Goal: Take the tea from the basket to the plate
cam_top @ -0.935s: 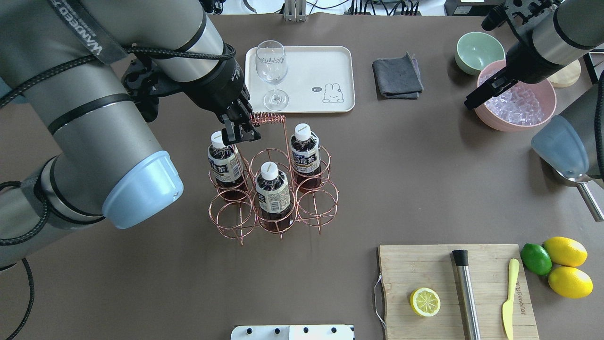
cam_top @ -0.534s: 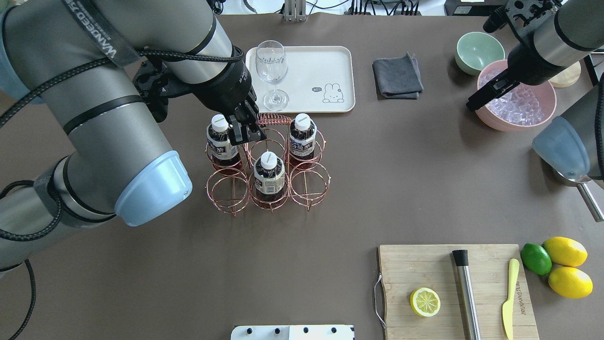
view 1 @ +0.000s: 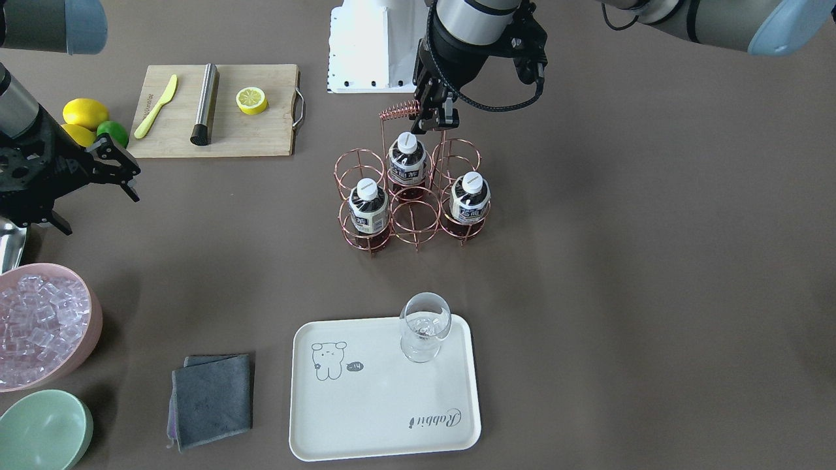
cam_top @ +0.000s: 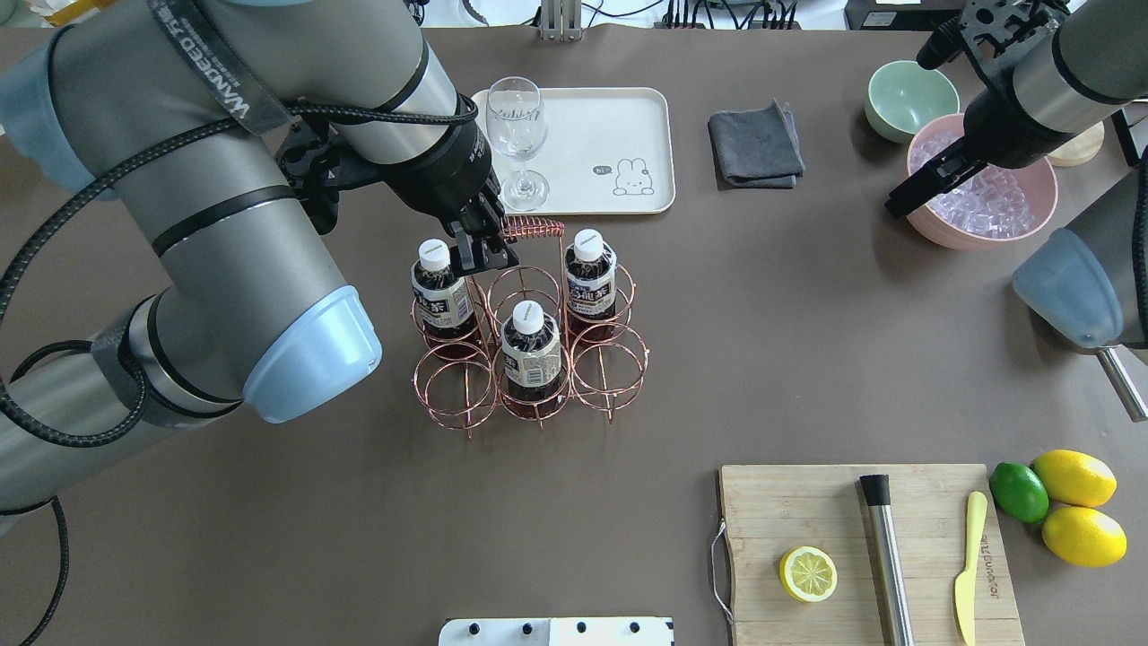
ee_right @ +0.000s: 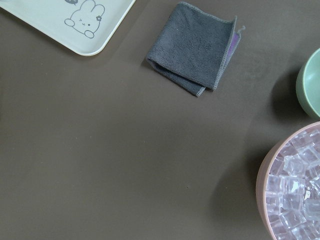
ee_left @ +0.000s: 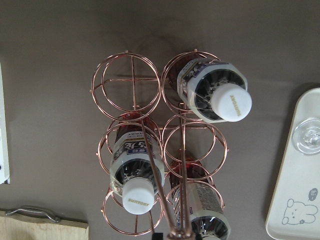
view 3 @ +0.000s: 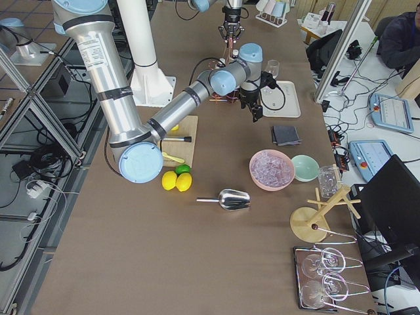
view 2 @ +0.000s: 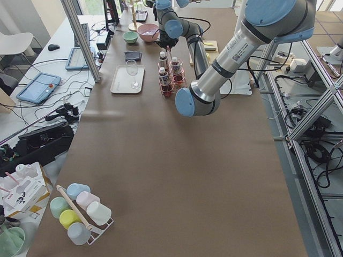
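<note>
The copper wire basket (cam_top: pixel 448 386) hangs over the middle of the table with three tea bottles in it (cam_top: pixel 439 292) (cam_top: pixel 531 350) (cam_top: pixel 589 278). My left gripper (cam_top: pixel 480 247) is shut on the basket's coiled handle (cam_top: pixel 531 229), above the bottles. The left wrist view looks straight down on the basket (ee_left: pixel 127 85) and the tea caps (ee_left: pixel 230 100). The cream plate (cam_top: pixel 628 126) lies just beyond the basket and bears a wine glass (cam_top: pixel 517 135). My right gripper (cam_top: pixel 897 199) hangs open and empty beside the pink bowl, far from the basket.
A grey cloth (cam_top: pixel 756 144) lies right of the plate. A pink bowl of ice (cam_top: pixel 987 193) and a green bowl (cam_top: pixel 910 99) stand at the far right. A cutting board (cam_top: pixel 807 520) with a lemon half, a metal muddler and a knife lies near right, with lemons and a lime beside it.
The basket, held by its handle in my left gripper, has moved slightly down and to the right. The right arm has barely moved.
</note>
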`<state>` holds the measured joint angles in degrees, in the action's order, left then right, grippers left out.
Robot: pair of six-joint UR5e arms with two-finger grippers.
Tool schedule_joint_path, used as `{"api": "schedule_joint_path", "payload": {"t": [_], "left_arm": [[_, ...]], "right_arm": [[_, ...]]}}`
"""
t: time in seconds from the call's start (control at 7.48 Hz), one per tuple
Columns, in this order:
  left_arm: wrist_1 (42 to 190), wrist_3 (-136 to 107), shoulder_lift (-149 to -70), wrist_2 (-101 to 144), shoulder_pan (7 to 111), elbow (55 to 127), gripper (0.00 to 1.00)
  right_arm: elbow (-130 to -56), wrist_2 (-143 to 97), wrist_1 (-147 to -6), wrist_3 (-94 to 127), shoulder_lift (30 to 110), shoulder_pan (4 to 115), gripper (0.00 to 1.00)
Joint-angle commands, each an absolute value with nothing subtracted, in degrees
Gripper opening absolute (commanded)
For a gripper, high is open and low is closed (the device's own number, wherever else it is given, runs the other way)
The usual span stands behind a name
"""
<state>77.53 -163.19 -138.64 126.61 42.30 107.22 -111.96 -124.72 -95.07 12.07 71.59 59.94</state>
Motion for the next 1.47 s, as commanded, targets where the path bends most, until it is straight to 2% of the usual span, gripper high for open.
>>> {"api": "schedule_joint_path", "payload": {"t": [0.0, 0.27, 0.67, 1.34], "left_arm": [[77.70, -163.13, -138.34, 126.65, 42.28, 107.14, 0.00], [77.70, -163.13, -138.25, 126.65, 42.28, 107.40, 0.00], [77.70, -163.13, -137.90, 126.83, 42.28, 107.49, 0.00], [77.61, -163.21, -137.37, 127.09, 42.45, 107.58, 0.00]], "right_arm": [[-112.58, -124.45, -95.10, 11.87, 72.07, 59.85, 1.00], [-113.37, -124.80, -94.92, 11.87, 71.46, 59.77, 1.00], [-111.19, -125.24, -75.29, 13.18, 72.77, 58.37, 1.00], [-111.36, -124.21, -74.62, 23.25, 63.74, 48.99, 1.00]]}}
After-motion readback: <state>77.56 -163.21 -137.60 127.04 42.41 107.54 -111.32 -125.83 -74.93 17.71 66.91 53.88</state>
